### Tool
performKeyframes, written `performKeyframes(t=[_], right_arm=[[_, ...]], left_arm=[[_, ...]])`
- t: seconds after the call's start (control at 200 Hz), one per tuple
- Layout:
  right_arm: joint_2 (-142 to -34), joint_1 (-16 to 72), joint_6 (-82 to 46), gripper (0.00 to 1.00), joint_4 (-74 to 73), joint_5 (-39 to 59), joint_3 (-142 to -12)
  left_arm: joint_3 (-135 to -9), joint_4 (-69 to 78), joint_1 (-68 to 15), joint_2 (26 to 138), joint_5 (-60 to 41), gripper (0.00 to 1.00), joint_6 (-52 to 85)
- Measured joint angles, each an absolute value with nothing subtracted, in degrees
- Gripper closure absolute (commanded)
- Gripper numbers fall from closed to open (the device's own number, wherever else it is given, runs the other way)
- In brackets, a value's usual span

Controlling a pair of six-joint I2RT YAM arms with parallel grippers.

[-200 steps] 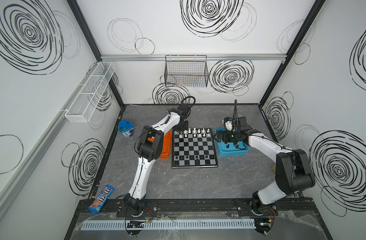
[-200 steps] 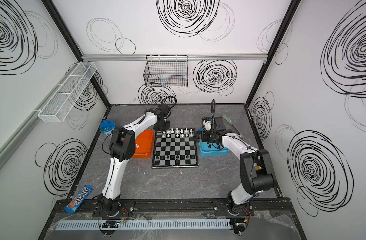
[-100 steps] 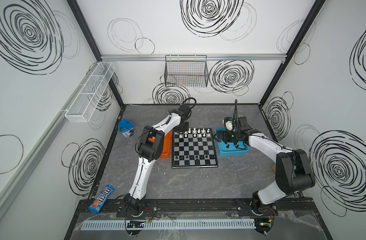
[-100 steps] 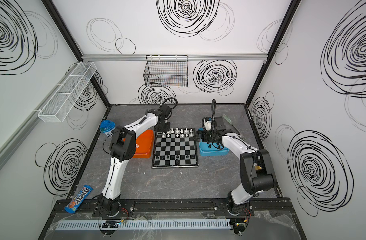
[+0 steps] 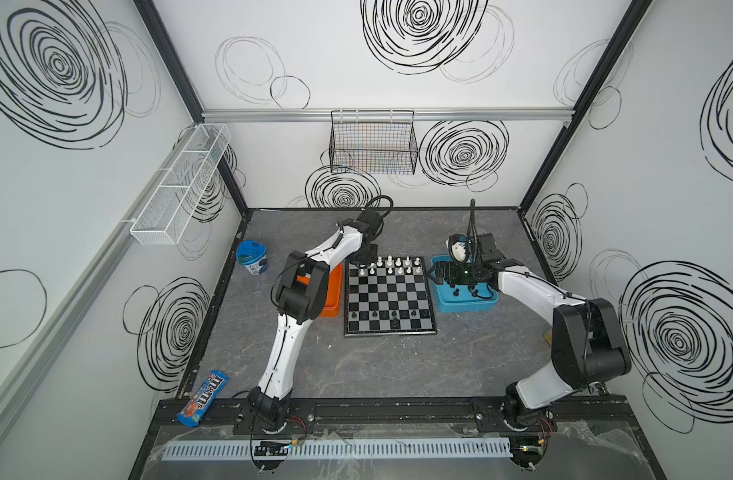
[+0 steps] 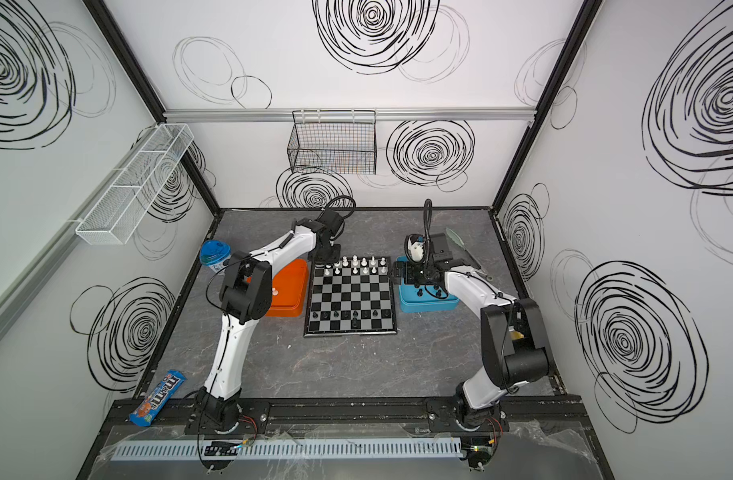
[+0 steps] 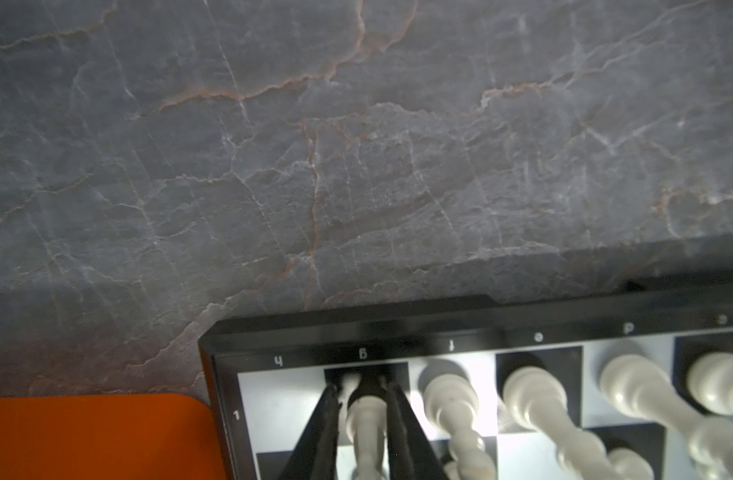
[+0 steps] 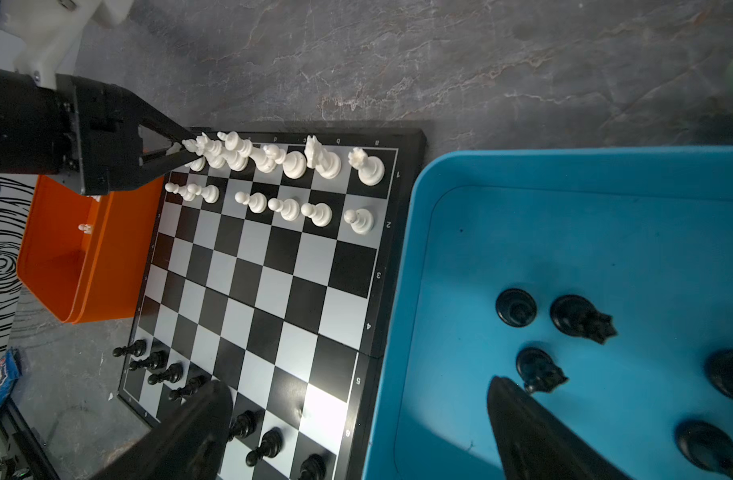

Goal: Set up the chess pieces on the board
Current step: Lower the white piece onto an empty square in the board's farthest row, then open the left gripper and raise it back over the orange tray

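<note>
The board (image 5: pixel 387 293) (image 6: pixel 350 297) lies mid-table. White chess pieces (image 5: pixel 392 262) (image 8: pixel 294 164) mostly fill its two far rows, and black ones (image 5: pixel 383 314) (image 8: pixel 161 370) stand along the near rows. My left gripper (image 5: pixel 358 264) (image 7: pixel 362 388) (image 8: pixel 188 147) is at the far left corner. Its jaws stand slightly open on either side of an upright white piece (image 7: pixel 365 419) on the black square marked g, with a thin gap showing on one side. My right gripper (image 5: pixel 439 274) (image 8: pixel 356 390) hangs wide open and empty over the edge between the board and the blue tray (image 5: pixel 464 307) (image 8: pixel 523 166). That tray holds several black pieces (image 8: pixel 581 318).
An orange tray (image 5: pixel 333 291) (image 6: pixel 290 286) (image 7: pixel 86 436) left of the board holds white pieces (image 6: pixel 275 292) (image 8: pixel 85 228). A blue-lidded cup (image 5: pixel 252 257) stands far left and a candy packet (image 5: pixel 203 398) lies near left. A black cable on my right arm loops up over the blue tray.
The left gripper's jaws have parted a little around the white piece at the far left corner. Neither arm has visibly shifted.
</note>
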State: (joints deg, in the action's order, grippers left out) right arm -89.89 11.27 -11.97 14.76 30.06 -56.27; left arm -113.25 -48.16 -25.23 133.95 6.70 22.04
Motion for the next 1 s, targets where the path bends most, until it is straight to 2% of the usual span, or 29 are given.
performKeyframes(t=[0.43, 1.001], right_arm=[[-89.9, 11.2, -12.0, 0.0, 14.8, 30.0, -56.3], [-88.9, 11.2, -12.0, 0.0, 16.1, 29.4, -56.6]], left_arm=[[-113.8, -48.2, -25.2, 134.0, 6.7, 0.59, 21.9], [-114.7, -48.4, -25.0, 128.5, 7.2, 0.56, 21.6]])
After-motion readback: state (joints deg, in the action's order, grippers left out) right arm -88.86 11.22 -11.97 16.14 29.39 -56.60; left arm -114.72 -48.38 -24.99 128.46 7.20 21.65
